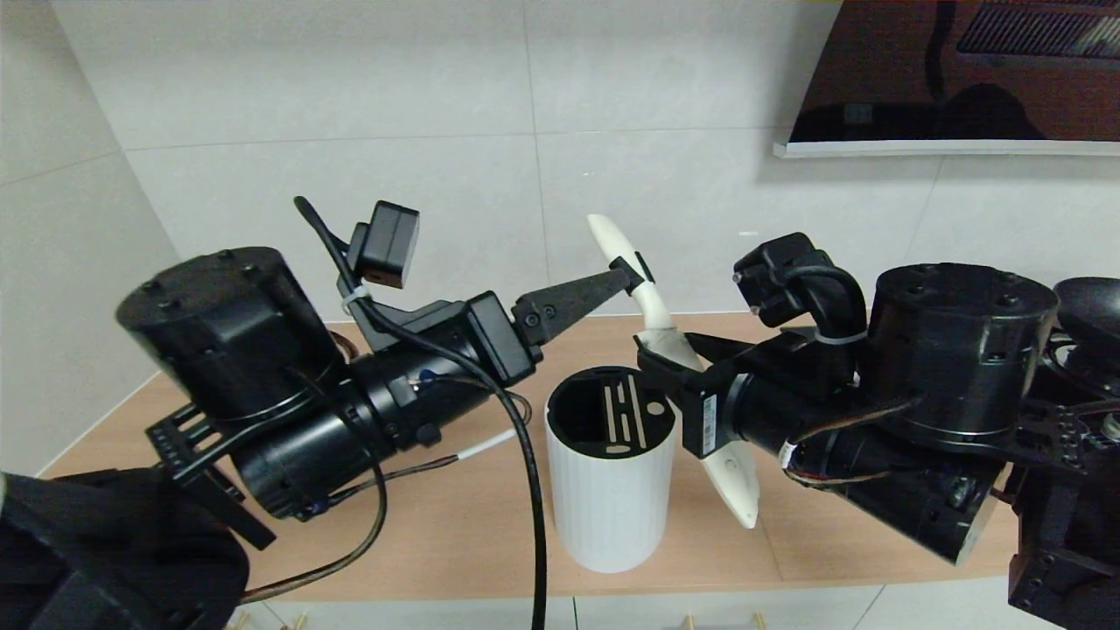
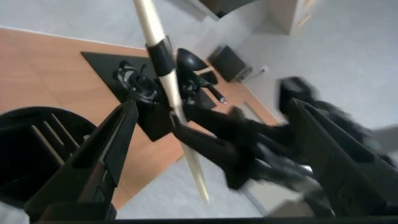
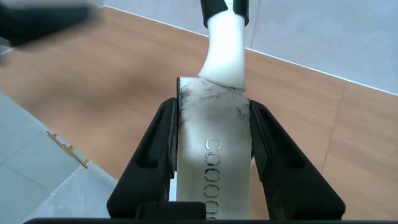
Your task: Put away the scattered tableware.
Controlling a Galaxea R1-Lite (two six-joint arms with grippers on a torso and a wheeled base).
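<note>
A white knife (image 1: 654,308) hangs tilted in the air over the counter, handle up and blade down. My right gripper (image 1: 675,354) is shut on its wide middle part (image 3: 214,146). My left gripper (image 1: 632,278) is open, its fingers on either side of the upper handle (image 2: 163,74), near a black band on it. Just below and to the left of the knife stands a white ribbed utensil holder (image 1: 610,490), upright, with a black divided inside (image 2: 25,143).
The wooden countertop (image 1: 455,516) runs to a tiled wall behind and to the left. Its front edge lies close below the holder. A dark range hood (image 1: 954,79) hangs at the upper right. A black hob (image 2: 134,81) lies on the counter beyond the knife.
</note>
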